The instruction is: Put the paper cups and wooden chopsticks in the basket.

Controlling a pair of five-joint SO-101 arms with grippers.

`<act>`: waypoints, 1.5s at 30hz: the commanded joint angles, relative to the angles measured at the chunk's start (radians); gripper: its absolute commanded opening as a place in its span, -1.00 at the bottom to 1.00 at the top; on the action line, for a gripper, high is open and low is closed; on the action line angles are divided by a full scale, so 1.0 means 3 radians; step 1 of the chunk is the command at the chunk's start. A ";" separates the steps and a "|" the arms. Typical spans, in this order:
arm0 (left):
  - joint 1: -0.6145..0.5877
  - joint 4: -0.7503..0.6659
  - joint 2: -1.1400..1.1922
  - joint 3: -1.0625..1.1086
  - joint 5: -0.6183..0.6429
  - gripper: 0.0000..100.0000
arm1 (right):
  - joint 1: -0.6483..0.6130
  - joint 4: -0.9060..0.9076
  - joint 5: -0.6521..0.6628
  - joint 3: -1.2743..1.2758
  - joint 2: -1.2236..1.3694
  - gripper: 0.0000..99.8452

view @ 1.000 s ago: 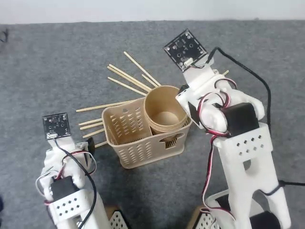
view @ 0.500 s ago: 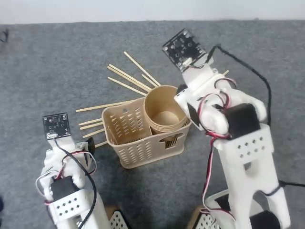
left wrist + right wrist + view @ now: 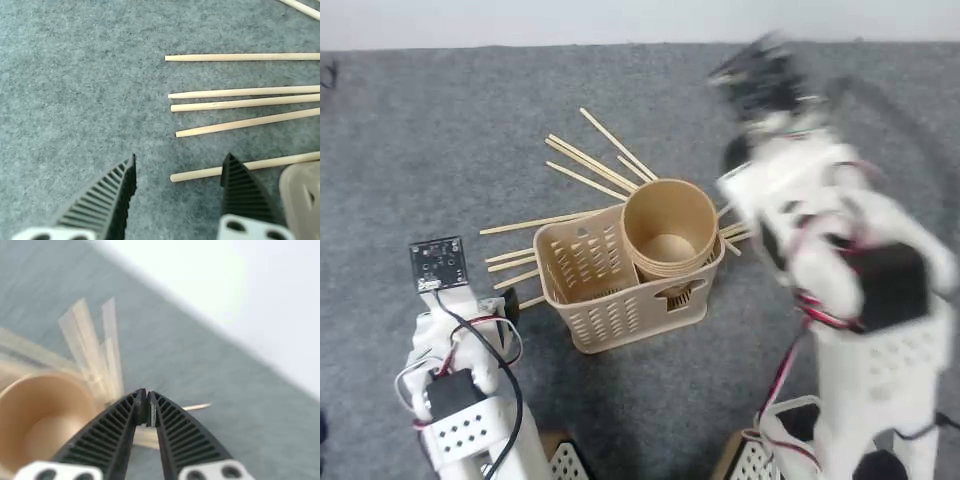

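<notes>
Pincers, two: left pincer (image 3: 180,157) spread and empty; right pincer (image 3: 146,401) clenched on nothing.
Left arm sits low beside the basket (image 3: 620,305), its pincer over loose wooden chopsticks (image 3: 245,91) on grey carpet (image 3: 440,130). Their far ends pass behind the basket, hidden. Paper cups (image 3: 667,235) stand nested in the basket's right end. Right arm is motion-smeared in the high view, its outline hard to read. It has swung away from the cups' rim since half a second ago. Left arm unchanged.

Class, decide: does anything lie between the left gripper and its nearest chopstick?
Nothing visible does. The left gripper hangs open over bare carpet, with the end of the nearest chopstick lying between its fingertips. The basket sits beside them, not between.
</notes>
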 commanded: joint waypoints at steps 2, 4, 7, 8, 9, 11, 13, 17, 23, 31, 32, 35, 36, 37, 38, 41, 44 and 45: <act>0.0026 -0.0077 -0.0036 -0.0023 0.0010 -0.48 | 0.0780 0.0161 0.0036 -0.0629 0.0366 -0.90; 0.0031 -0.0077 -0.0036 -0.0023 0.0010 -0.48 | 0.1036 0.0187 0.0041 -0.0634 0.0621 -0.78; 0.0031 -0.0082 -0.0036 -0.0018 0.0010 -0.48 | 0.1291 0.0182 0.0215 -0.0634 0.0990 -0.63; 0.0031 -0.0082 -0.0036 -0.0018 0.0010 -0.48 | 0.1317 0.0202 0.0378 -0.0634 0.1112 -0.60; 0.0031 -0.0087 -0.0036 -0.0018 0.0010 -0.48 | 0.1312 0.0258 0.0568 -0.0634 0.1235 -0.58; 0.0031 -0.0138 -0.0036 0.0018 0.0010 -0.48 | 0.1302 0.0412 0.1033 -0.0629 0.1496 -0.57; 0.0036 -0.0169 -0.0036 0.0038 0.0010 -0.48 | 0.1276 0.0488 0.1493 -0.0629 0.1762 -0.56; 0.0041 -0.0169 -0.0036 0.0043 0.0010 -0.48 | 0.1337 0.0432 0.2107 -0.0537 0.2284 -0.57; 0.0041 -0.0169 -0.0036 0.0049 0.0010 -0.48 | 0.1332 -0.0156 0.2573 -0.0245 0.2933 -0.56; 0.0041 -0.0169 -0.0036 0.0049 0.0010 -0.48 | 0.1138 -0.0130 0.3217 -0.0235 0.3368 -0.56; 0.0041 -0.0169 -0.0036 0.0049 0.0010 -0.48 | 0.1133 -0.0146 0.3273 -0.0235 0.3404 -0.56; 0.0041 -0.0169 -0.0036 0.0049 0.0010 -0.48 | 0.1112 -0.0074 0.3432 -0.0235 0.3470 -0.56; 0.0041 -0.0169 -0.0036 0.0049 0.0010 -0.48 | 0.1082 -0.0033 0.3514 -0.0235 0.3501 -0.56; 0.0046 -0.0169 -0.0036 0.0049 0.0010 -0.48 | 0.1056 0.0023 0.3601 -0.0230 0.3521 -0.56; 0.0066 -0.0169 -0.0036 0.0049 0.0010 -0.48 | 0.1046 0.0059 0.3662 -0.0230 0.3557 -0.56; 0.0143 -0.0169 -0.0036 0.0054 0.0005 -0.48 | 0.1020 0.0033 0.3723 -0.0230 0.3675 -0.56; 0.0143 -0.0169 -0.0036 0.0054 0.0005 -0.48 | 0.0969 0.0028 0.3739 -0.0230 0.3746 -0.56; 0.0143 -0.0169 -0.0036 0.0054 0.0005 -0.48 | 0.0933 0.0028 0.3739 -0.0230 0.3762 -0.56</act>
